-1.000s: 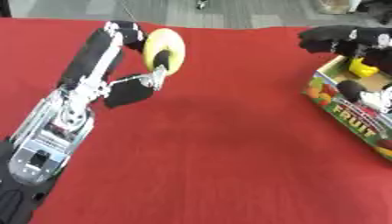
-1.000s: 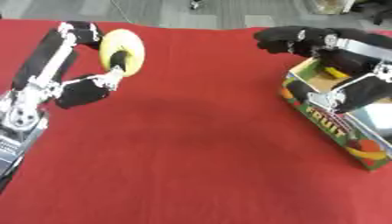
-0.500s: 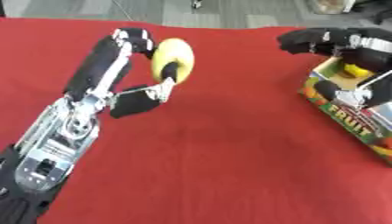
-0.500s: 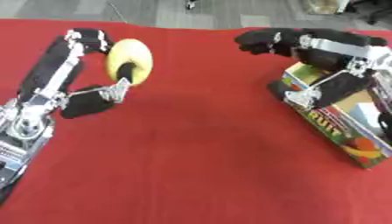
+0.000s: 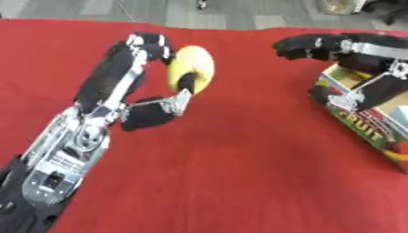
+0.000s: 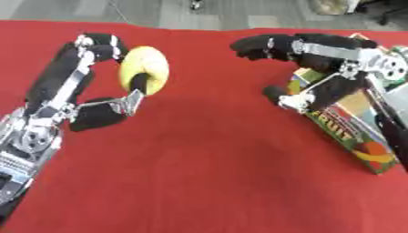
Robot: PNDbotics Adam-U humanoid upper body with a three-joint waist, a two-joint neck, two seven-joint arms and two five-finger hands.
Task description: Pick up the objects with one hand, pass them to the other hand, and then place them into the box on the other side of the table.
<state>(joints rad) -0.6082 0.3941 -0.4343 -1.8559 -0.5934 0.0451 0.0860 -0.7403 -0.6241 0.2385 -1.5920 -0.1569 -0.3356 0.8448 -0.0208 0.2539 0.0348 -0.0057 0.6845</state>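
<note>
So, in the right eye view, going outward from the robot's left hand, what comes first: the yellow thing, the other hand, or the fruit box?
1. Yellow object: held in the left hand's own fingers, on the view's left.
2. Right hand: across the red table, upper right, fingers spread.
3. Fruit box: farthest, at the right edge, beyond and below the right hand.

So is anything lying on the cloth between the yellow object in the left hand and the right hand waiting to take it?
Nothing visible does. The left hand holds the yellow object, and only bare red tablecloth lies between it and the open right hand near the fruit box.
</note>
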